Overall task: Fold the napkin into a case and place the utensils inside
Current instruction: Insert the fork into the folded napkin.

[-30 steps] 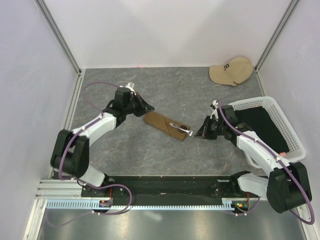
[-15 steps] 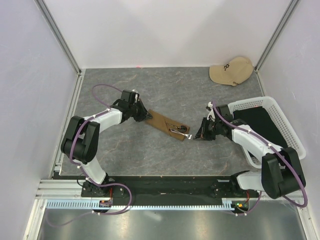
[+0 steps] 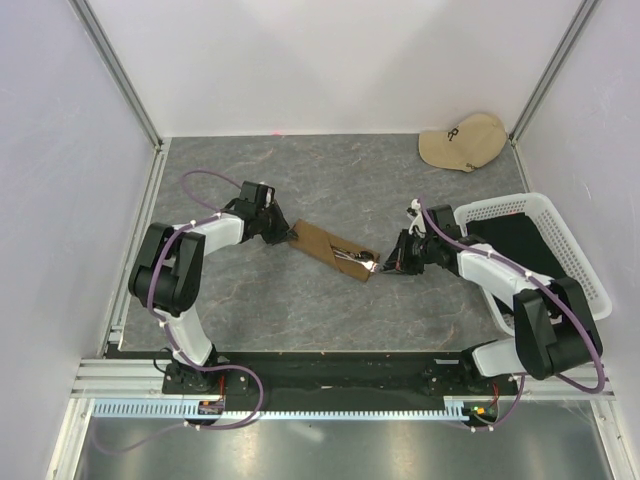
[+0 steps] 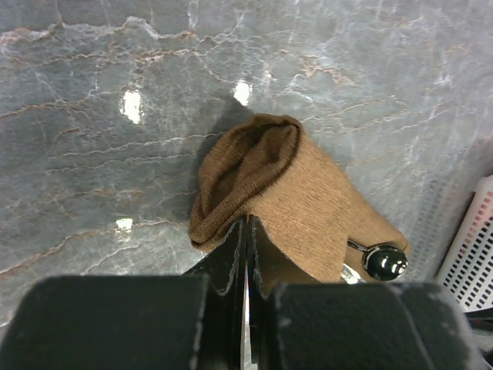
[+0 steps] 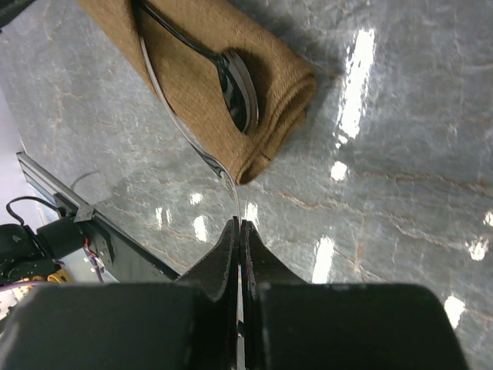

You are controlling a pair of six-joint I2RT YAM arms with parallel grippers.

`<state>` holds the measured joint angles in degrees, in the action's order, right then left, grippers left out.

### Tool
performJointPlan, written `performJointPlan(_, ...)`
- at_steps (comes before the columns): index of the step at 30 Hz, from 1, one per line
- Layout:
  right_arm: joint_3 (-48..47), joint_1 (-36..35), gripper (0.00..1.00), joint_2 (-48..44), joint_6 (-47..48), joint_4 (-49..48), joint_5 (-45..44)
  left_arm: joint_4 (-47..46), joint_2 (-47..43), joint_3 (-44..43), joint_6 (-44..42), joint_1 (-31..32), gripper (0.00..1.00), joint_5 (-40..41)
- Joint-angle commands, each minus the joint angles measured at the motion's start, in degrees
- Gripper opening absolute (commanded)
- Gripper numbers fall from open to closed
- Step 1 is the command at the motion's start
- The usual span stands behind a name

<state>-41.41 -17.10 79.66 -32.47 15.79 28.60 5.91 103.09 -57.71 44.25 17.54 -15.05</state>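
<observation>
The olive-brown napkin (image 3: pixel 322 247) lies folded as a narrow case in the middle of the table. My left gripper (image 3: pixel 291 236) is shut on its left end; in the left wrist view the fingertips (image 4: pixel 248 223) pinch the near edge of the cloth (image 4: pixel 300 185). A shiny spoon (image 5: pixel 235 81) lies on the cloth (image 5: pixel 208 46), and its bowl shows in the left wrist view (image 4: pixel 384 262). My right gripper (image 3: pixel 388 266) is shut on the end of a slim silver utensil (image 5: pixel 185 123) that runs along the case's lower edge, seen edge-on.
A beige cap (image 3: pixel 462 142) lies at the back right. A white mesh basket (image 3: pixel 565 230) holding black fabric (image 3: pixel 520 250) stands at the right, close behind my right arm. Its corner shows in the left wrist view (image 4: pixel 474 254).
My left gripper came down from behind the napkin onto its left end. My right gripper moved only a little with the slim utensil.
</observation>
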Motion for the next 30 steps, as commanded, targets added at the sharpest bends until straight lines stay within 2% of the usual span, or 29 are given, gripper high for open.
performJointPlan(1,-2.01,0.05,0.0,1.81,-1.89,-7.25,2.95,-0.37,1.06,-1.53,-2.41,-0.05,0.02,0.46)
performJointPlan(15,-4.38,-1.88,0.0,11.22,-4.09,-17.46,6.03,-1.87,1.06,0.14,-1.89,-0.05,0.02,-0.68)
performJointPlan(22,-7.19,-4.34,0.0,15.7,-5.41,-18.87,5.33,-2.13,0.18,1.37,-1.8,0.04,0.02,-0.95)
performJointPlan(30,-5.62,-4.61,0.01,16.85,-7.17,-19.66,4.45,-2.31,-1.22,1.64,-1.89,0.13,0.02,-1.21)
